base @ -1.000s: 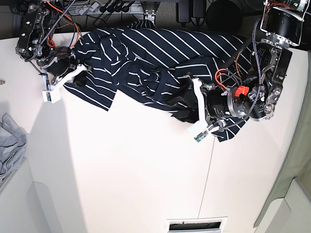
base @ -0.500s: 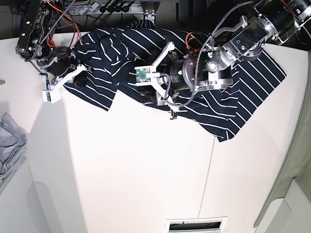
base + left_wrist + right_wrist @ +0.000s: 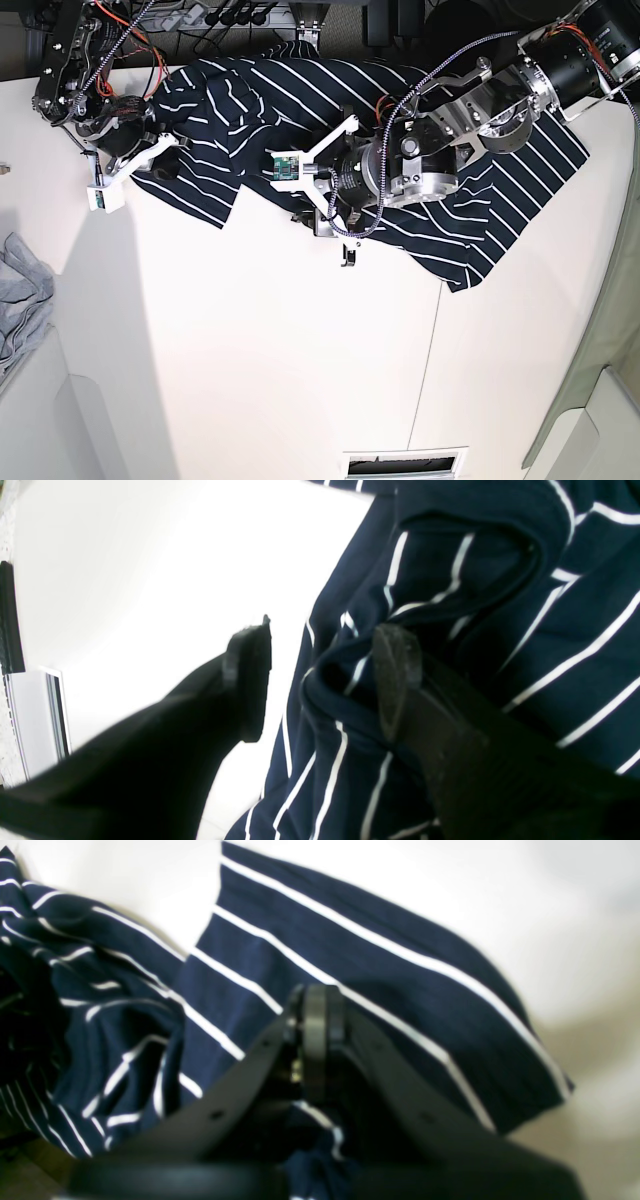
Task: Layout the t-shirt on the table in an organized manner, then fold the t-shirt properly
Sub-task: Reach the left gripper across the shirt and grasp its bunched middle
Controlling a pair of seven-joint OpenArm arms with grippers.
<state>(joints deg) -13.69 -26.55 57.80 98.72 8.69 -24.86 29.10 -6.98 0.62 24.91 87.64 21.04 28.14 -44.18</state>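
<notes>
Table (image 3: 250,350) holds one t-shirt (image 3: 520,200) and one grey garment (image 3: 25,290).

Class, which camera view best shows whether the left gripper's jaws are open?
The left wrist view: the left gripper has its jaws spread, with a t-shirt fold between them. The base view shows only that arm's body over the shirt. The right wrist view misses it.

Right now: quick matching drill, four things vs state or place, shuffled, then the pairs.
Things:
1. left gripper
2. right gripper
3. t-shirt
4. grey garment

States or places:
A. crumpled along the far side of the table
B. jaws shut on a flat part of the striped cloth
C. jaws apart, around a raised fold
D. at the table's side edge, apart from both arms

Pairs: 1-C, 2-B, 3-A, 4-D
</notes>
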